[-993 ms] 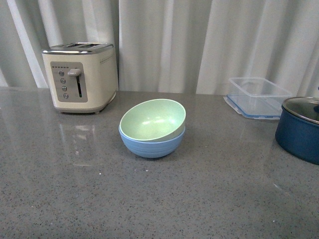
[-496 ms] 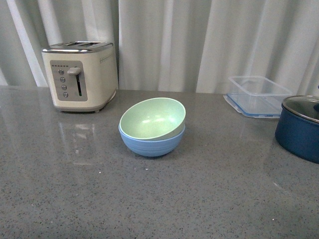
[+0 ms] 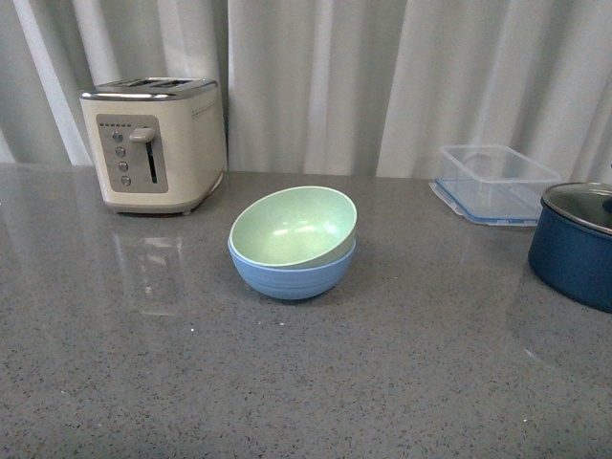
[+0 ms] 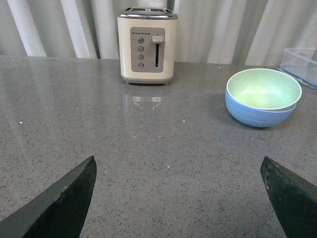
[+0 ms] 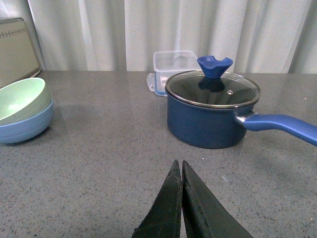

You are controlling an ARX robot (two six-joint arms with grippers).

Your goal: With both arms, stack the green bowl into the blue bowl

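Observation:
The green bowl [image 3: 293,227] sits nested inside the blue bowl [image 3: 292,274] in the middle of the grey counter, tilted a little towards me. Both bowls also show in the left wrist view, the green bowl [image 4: 264,89] in the blue bowl [image 4: 257,114], and in the right wrist view, the green bowl [image 5: 20,100] above the blue bowl [image 5: 27,127]. My left gripper [image 4: 178,171] is open and empty, well back from the bowls. My right gripper [image 5: 179,166] is shut and empty, over bare counter. Neither arm shows in the front view.
A cream toaster [image 3: 153,143] stands at the back left. A clear open container [image 3: 495,185] sits at the back right. A dark navy pot [image 3: 577,244] with a glass lid stands at the right edge; its handle [image 5: 280,125] shows in the right wrist view.

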